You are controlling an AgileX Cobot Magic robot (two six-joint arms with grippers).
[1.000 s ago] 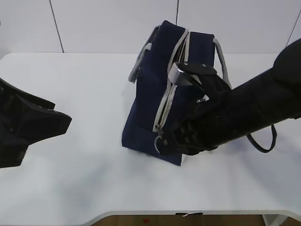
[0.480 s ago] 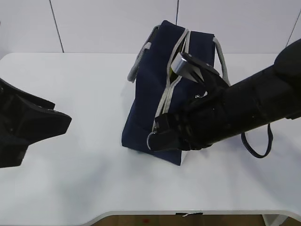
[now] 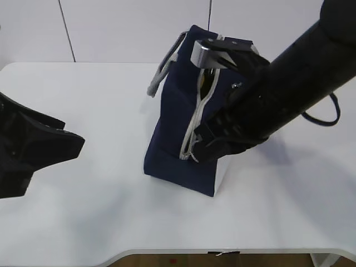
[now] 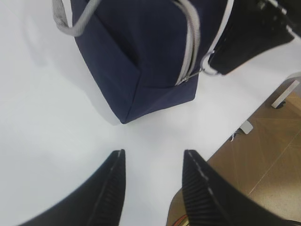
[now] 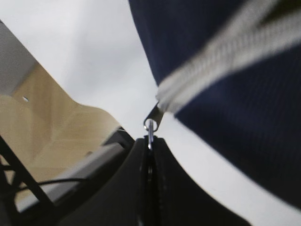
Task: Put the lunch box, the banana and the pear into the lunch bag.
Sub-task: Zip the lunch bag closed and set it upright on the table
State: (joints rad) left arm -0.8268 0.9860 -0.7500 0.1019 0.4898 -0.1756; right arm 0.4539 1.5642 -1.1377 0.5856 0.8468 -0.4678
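The dark navy lunch bag (image 3: 169, 128) stands mid-table, with its grey zipper (image 3: 194, 119) running down the near face and gaping a little at the top. My right gripper (image 3: 201, 151) is at the zipper's lower end. In the right wrist view it (image 5: 150, 140) is shut on the silver ring pull (image 5: 150, 127) beside the bag (image 5: 225, 94). My left gripper (image 4: 153, 157) is open and empty over bare table, short of the bag (image 4: 141, 42). It is at the left edge in the exterior view (image 3: 75, 146). The lunch box, banana and pear are out of view.
The white table (image 3: 100, 206) ends close in front, with wood floor (image 4: 273, 155) beyond its edge. One of the bag's grey strap handles (image 3: 161, 75) hangs to the left. A black cable loop (image 3: 328, 114) hangs off my right arm (image 3: 289, 83), which crosses above the bag's right side.
My right arm has swung upward and now slants over the bag's right side, still holding the ring pull. The zipper's lower end stayed about where it was. The left arm has not moved.
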